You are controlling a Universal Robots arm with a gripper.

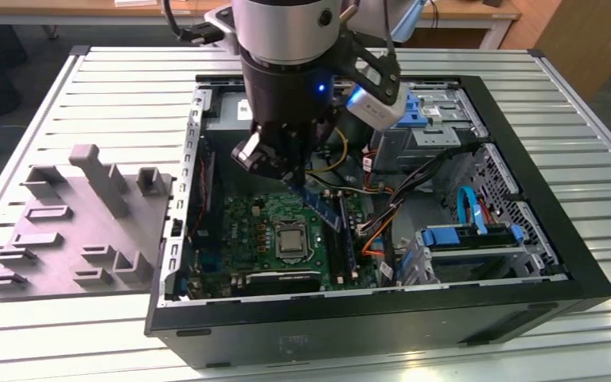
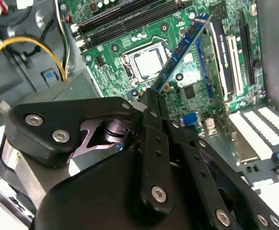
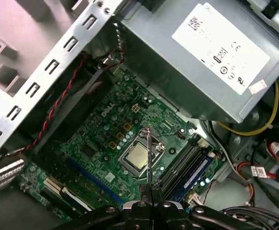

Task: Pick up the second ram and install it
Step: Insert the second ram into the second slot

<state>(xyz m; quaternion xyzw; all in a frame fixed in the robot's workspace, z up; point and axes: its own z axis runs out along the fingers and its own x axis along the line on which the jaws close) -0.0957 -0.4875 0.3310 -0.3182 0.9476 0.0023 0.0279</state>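
A robot arm [image 1: 284, 48] reaches into an open computer case [image 1: 391, 318] lying on a slatted metal table [image 1: 125, 87], its claw [image 2: 152, 98] clamped shut on one end of the second ram [image 2: 184, 45].

In the second wrist view the stick juts out from the fingertips at a slant over the green board [image 2: 211, 91]. Its gripped end is hidden between the fingers, and the claw's black linkage covers the lower half of that picture. In the first wrist view the ram shows edge-on as a thin dark line, crossing the rim of the CPU socket [image 3: 138, 155] just beside the memory slots [image 3: 184, 160]. It is not seated in a slot. Whether its free end touches the board cannot be told.

In the exterior view the arm's body hides part of the power supply and most of the claw, and the ram shows there as a short bluish strip below the fingers. A grey moulded tray [image 1: 83, 231] sits on the table beside the case, on the exterior view's left.

The grey power supply [image 3: 177, 57] carries a white label [image 3: 220, 40] with dark print and symbols, and a smaller white sticker sits near its corner. White lettering is printed on the board next to the socket. A yellow cable [image 2: 19, 43] loops beside the supply, cut off at the picture's edge. A red twisted wire [image 3: 58, 105] runs along the case's slotted metal wall.
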